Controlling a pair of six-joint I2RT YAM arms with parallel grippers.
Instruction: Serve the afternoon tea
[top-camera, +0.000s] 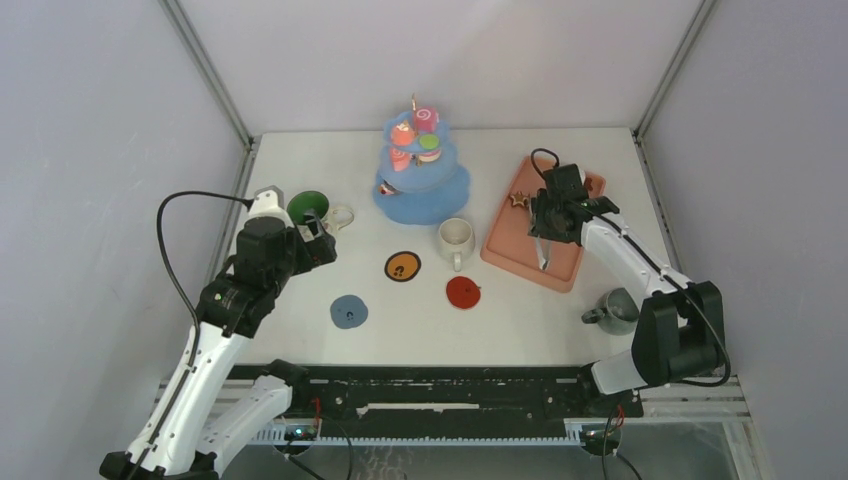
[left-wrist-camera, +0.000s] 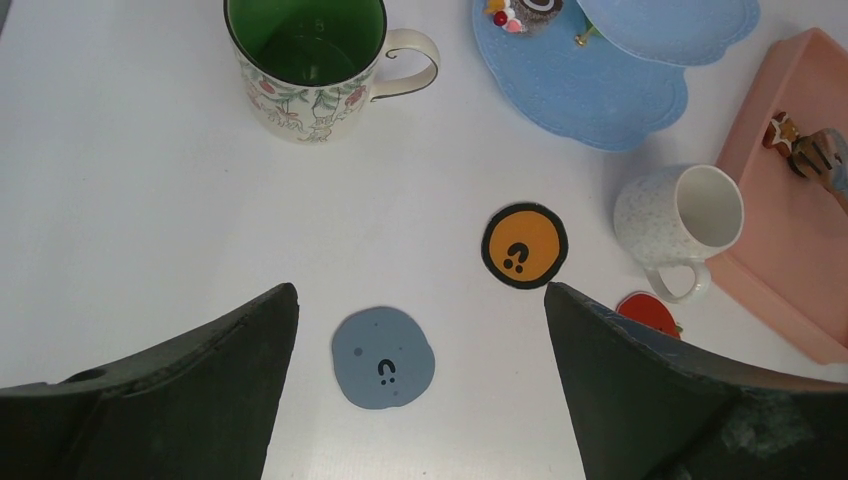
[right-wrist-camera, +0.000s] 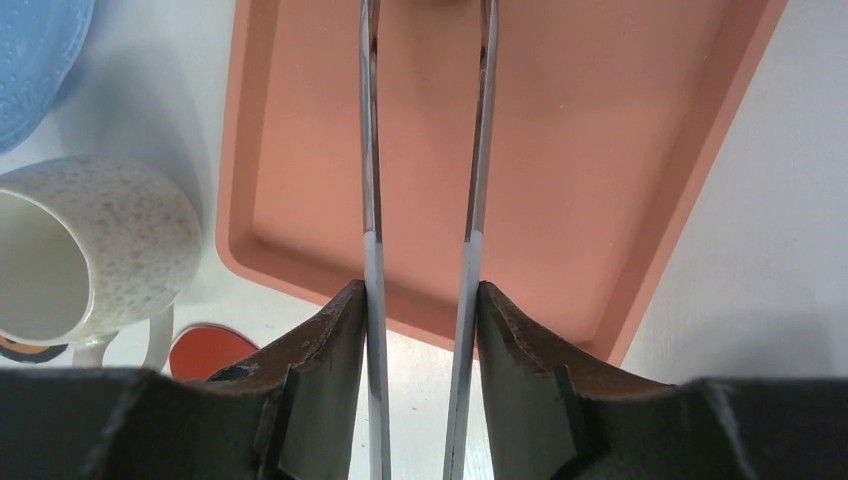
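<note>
While right tool (right-wrist-camera: 420, 300) clenches tongs (right-wrist-camera: 370, 150) over tray (right-wrist-camera: 600, 150), left tool (left-wrist-camera: 420, 295) spread wide.

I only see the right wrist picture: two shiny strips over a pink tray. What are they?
Observer: The arms of metal tongs, clamped in the right gripper; the top view shows that.
Operator: Any food under them?
Observer: A brown star lies near the far end of the tray.
Operator: And the other cakes?
Observer: The pastries sit on a blue tiered stand, left of the tray.
</note>
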